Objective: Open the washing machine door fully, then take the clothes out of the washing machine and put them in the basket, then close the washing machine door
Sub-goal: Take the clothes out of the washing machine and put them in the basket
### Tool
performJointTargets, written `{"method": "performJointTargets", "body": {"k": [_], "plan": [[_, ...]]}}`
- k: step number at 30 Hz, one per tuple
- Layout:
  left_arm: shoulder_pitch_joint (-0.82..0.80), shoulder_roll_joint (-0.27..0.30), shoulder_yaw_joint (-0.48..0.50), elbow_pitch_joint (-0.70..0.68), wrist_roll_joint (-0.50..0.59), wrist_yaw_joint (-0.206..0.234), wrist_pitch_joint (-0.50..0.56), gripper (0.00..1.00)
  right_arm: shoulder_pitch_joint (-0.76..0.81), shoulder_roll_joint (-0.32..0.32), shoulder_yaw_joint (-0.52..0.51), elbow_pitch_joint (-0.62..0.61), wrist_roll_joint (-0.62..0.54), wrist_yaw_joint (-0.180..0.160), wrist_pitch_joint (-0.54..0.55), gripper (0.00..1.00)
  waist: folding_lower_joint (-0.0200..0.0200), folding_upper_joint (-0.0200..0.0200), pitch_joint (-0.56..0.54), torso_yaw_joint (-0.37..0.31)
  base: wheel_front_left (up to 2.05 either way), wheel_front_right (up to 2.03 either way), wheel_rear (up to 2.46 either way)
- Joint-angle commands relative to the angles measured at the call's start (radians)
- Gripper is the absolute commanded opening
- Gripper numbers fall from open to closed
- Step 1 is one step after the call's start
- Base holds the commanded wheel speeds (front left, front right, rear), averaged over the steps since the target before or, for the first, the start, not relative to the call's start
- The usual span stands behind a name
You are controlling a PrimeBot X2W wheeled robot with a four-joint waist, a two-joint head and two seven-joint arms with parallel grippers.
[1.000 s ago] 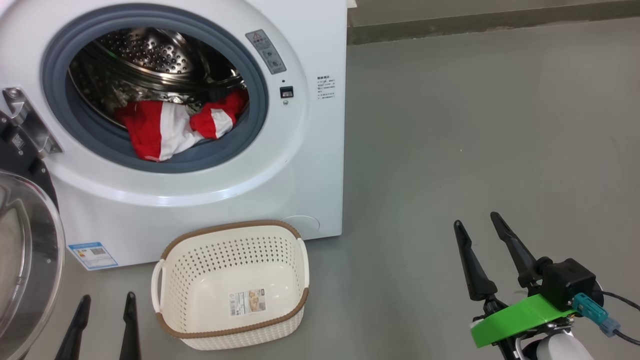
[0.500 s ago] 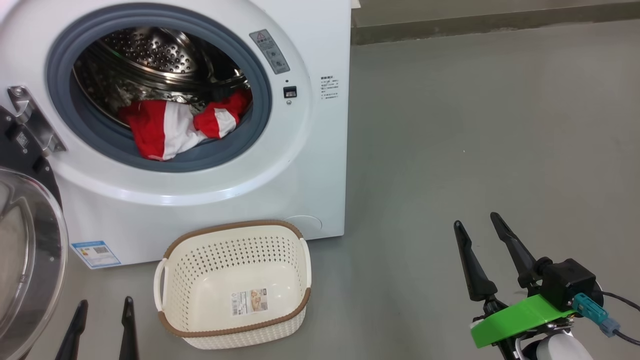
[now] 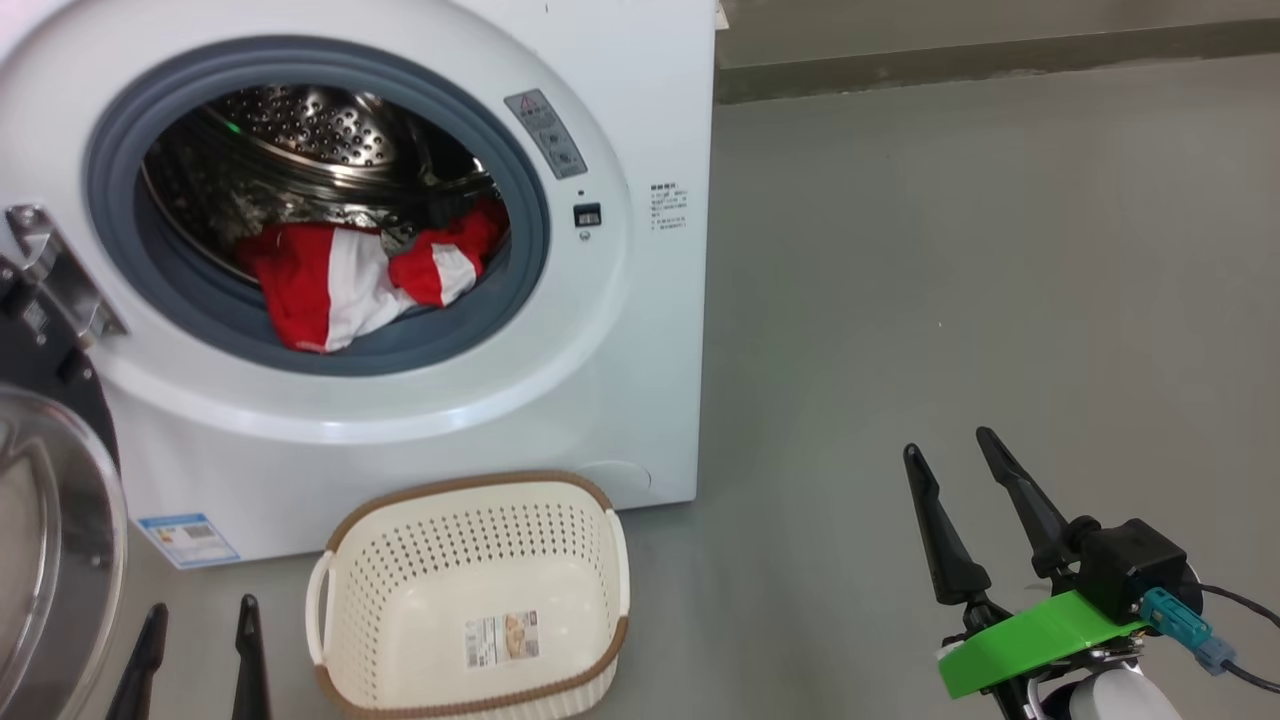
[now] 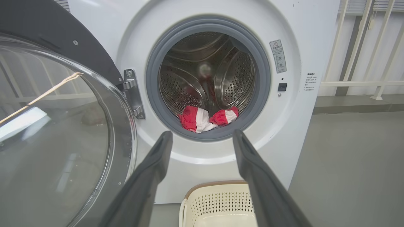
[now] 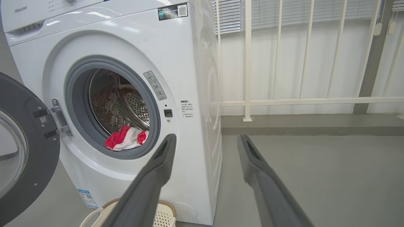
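Grey floor (image 3: 950, 250) fills the right of the frame, and we face the washing machine (image 3: 640, 120) at upper left. Its door (image 4: 56, 126) hangs swung wide at the left edge, so the way in is free. The clothes (image 3: 350, 280) lie in a red-and-white heap at the front lip of the drum (image 3: 300, 120), within easy reach. The basket (image 3: 462, 483) sits just below, placed to receive them. Our left gripper (image 3: 203, 605) at lower left and right gripper (image 3: 948, 442) at lower right stand with fingers apart, holding nothing.
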Motion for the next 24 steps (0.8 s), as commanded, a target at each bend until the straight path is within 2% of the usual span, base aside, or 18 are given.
{"method": "performJointTargets", "body": {"k": [1,11,24], "plan": [[-0.049,0.004,0.039,-0.031,-0.013,-0.011,-0.009,1.00,-0.019,0.002,0.029,-0.021,0.000,0.008,-0.006,1.00,0.0000,-0.0001,0.001,0.000,1.82,-1.82,0.00],[-0.049,-0.001,0.056,-0.038,-0.011,-0.021,-0.009,1.00,-0.020,0.002,0.032,-0.016,0.000,0.008,-0.006,1.00,0.0000,-0.0001,0.001,0.000,1.21,-1.21,0.00],[-0.049,-0.008,0.054,-0.032,0.006,-0.024,-0.009,1.00,-0.017,0.002,0.038,-0.017,0.006,0.008,-0.006,1.00,0.0000,-0.0001,0.001,0.000,0.08,-0.08,0.00]]}}
